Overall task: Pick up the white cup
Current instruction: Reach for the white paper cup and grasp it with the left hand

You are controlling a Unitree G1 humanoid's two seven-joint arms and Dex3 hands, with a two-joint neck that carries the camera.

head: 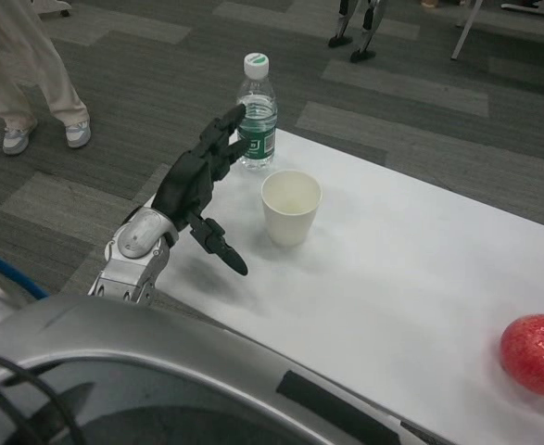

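White and upright, the single paper cup (291, 206) stands at the upper middle of the frame on the white table (420, 297), its long axis vertical and its open mouth facing up. The inside looks pale; whether anything is in it cannot be told. Just behind it to the upper left stands one clear plastic water bottle (257, 113), also upright, with a white cap and a green label. How full it is cannot be read. Cup and bottle are near each other but apart.

The left hand (197, 190) hangs left of the cup at about its height, fingers spread and reaching up toward the bottle, thumb pointing down and to the right toward the cup's base. It holds nothing and touches neither vessel, though its fingertips overlap the bottle's label in the picture. The right hand is out of view.

One red apple (536, 353) lies at the lower right edge. A person's legs (31, 83) and pale shoes show at the upper left.
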